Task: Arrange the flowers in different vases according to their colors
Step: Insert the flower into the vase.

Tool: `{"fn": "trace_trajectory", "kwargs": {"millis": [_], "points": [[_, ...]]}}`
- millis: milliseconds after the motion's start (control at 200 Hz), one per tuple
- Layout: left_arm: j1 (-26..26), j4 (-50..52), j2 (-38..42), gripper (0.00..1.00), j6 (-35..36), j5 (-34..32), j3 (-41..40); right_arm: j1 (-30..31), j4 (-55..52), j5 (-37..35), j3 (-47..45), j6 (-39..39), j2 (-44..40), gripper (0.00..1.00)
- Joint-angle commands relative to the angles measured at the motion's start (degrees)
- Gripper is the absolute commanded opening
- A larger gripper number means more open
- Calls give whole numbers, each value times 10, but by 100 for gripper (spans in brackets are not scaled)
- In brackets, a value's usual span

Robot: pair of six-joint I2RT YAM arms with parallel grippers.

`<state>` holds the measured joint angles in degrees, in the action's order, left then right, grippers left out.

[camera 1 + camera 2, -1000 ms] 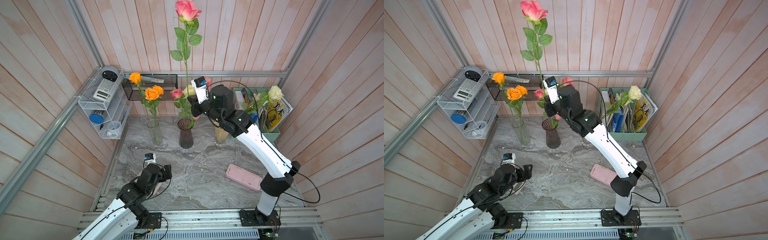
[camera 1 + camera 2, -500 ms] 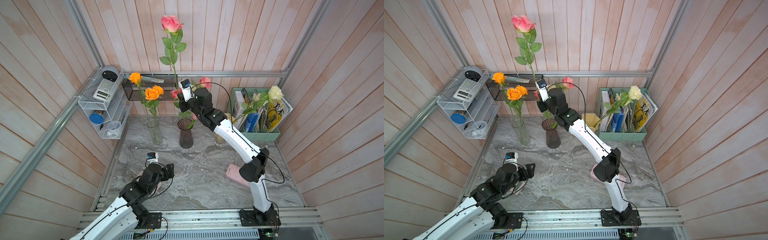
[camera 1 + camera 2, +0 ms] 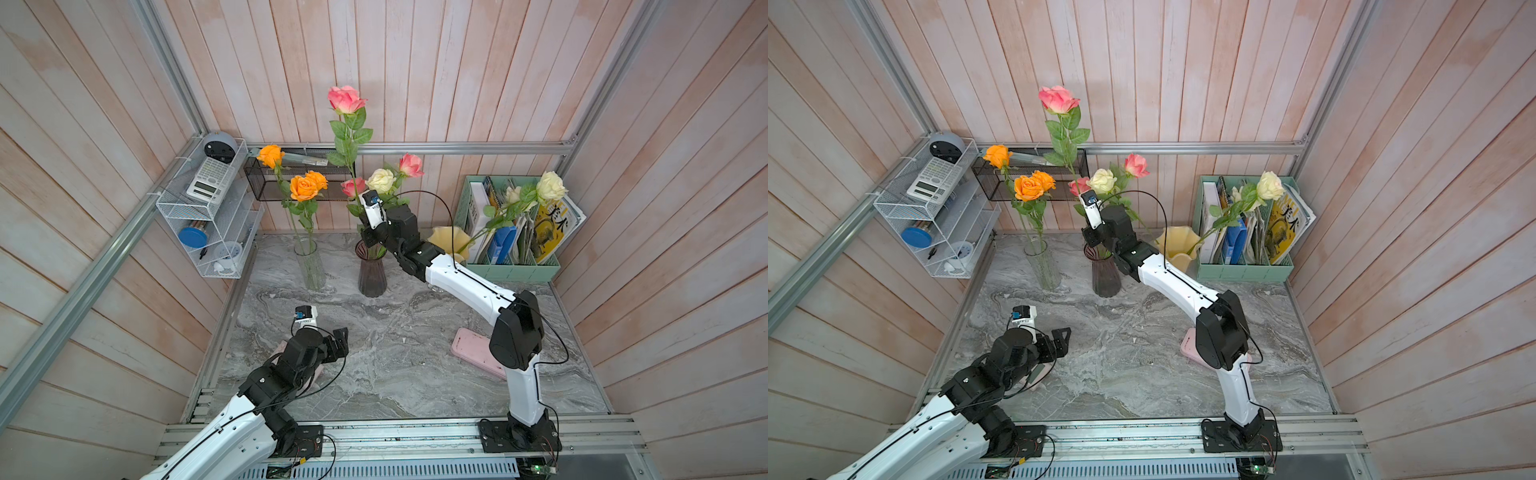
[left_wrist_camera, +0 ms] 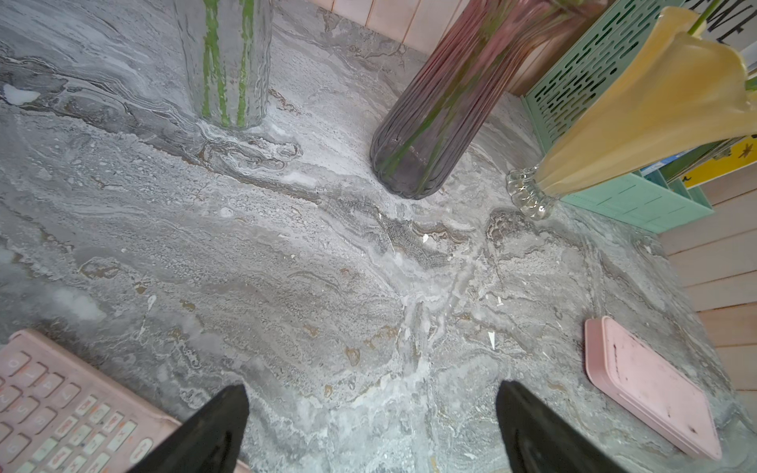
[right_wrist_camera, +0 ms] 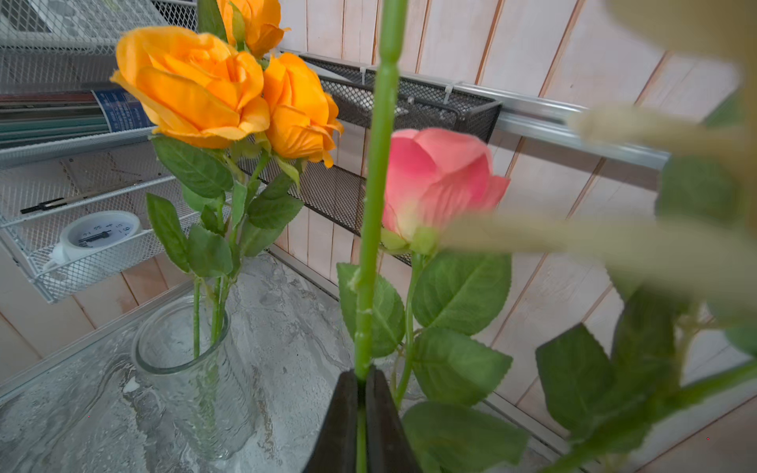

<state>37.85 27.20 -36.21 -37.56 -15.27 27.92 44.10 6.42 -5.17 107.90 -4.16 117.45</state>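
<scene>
Here the pink rose (image 3: 346, 99) rises, seemingly upright, from the right tool (image 5: 361, 379).

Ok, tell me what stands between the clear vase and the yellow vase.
The dark purple vase, between the clear vase and the yellow vase; both top views show it.

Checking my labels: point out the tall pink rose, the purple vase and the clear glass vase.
tall pink rose (image 3: 345, 99), in a top view, on its bloom.
purple vase (image 3: 372, 278), in a top view, on its ribbed body.
clear glass vase (image 5: 192, 401), right wrist view, on its front wall.
</scene>
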Motion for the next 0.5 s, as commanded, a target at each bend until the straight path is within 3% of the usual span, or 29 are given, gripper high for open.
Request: {"fn": "trace_trajectory", "kwargs": {"millis": [0, 145, 280, 495], "points": [[2, -16, -2, 100, 12, 4, -8, -2, 71, -17, -42, 3, -42, 0], [2, -16, -4, 100, 19, 1, -3, -1, 105, -28, -126, 13, -84, 0], [2, -17, -13, 100, 24, 2, 5, 0, 116, -30, -188, 22, -122, 22], [2, -19, -7, 100, 24, 3, 10, 4, 99, -33, -228, 30, -161, 32]]}}
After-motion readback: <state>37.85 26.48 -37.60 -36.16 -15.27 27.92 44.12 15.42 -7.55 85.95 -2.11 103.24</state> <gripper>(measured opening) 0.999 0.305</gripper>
